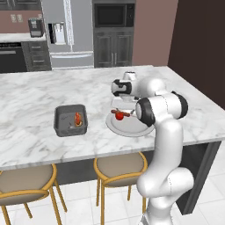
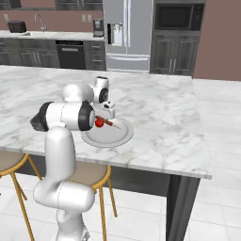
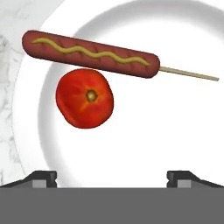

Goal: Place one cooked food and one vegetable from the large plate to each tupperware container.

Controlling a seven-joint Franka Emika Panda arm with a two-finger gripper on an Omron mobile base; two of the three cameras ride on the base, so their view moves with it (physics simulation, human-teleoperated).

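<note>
Hovering wide-open hand [image 3: 112, 175] above large plate [image 3: 175, 131], tomato [image 3: 85, 97] touching sausage stick [image 3: 89, 53].

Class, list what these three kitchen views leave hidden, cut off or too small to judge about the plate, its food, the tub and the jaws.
- Large plate, left base view: its right side is behind the robot's arm.
- Tupperware container, left base view: orange and yellow contents too small to identify.
- Sausage on a stick and tomato, hand view: touching or merely overlapping, unclear.
- Gripper, hand view: jaws cut off; just the tips show.
</note>
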